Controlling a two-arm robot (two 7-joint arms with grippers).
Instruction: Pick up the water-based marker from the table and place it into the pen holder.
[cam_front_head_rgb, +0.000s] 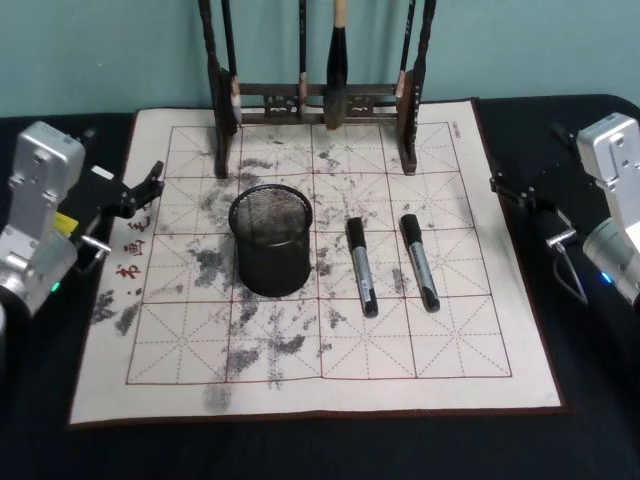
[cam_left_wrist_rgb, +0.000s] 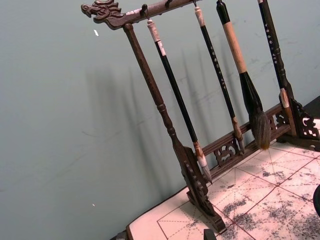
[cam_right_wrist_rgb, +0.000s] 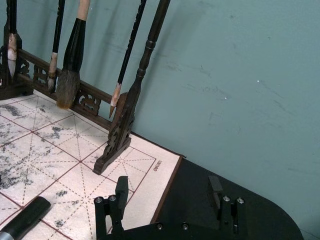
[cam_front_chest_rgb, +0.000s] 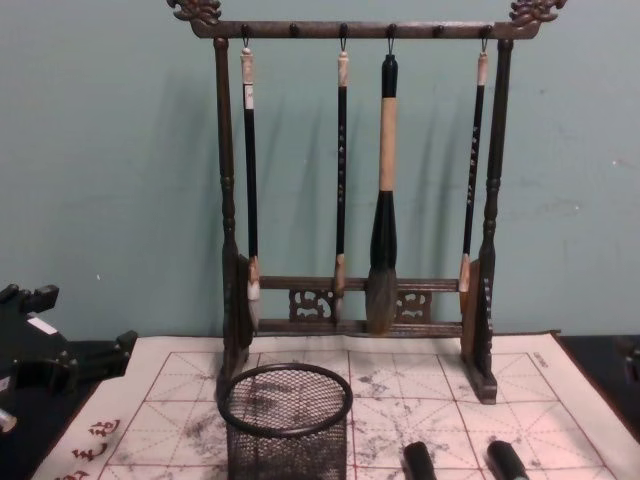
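**Markers down, both arms out wide**

One marker (cam_front_head_rgb: 362, 266) and a second marker (cam_front_head_rgb: 419, 261) lie side by side on the mat (cam_front_head_rgb: 450, 370), just right of the pen holder (cam_front_head_rgb: 271, 240). The left gripper (cam_front_head_rgb: 140, 188) and the right gripper (cam_right_wrist_rgb: 168, 184) hover at the surface's (cam_front_head_rgb: 600, 440) edges, jaws spread apart, holding nothing.

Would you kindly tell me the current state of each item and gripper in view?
mat: flat, ink-stained.
pen holder: upright, empty.
left marker: lying flat on the mat, free.
right marker: lying flat beside it, not touching.
brush rack: upright, four brushes hanging.
left gripper: parked at the mat's left edge.
right gripper: open, empty, at the mat's right edge.
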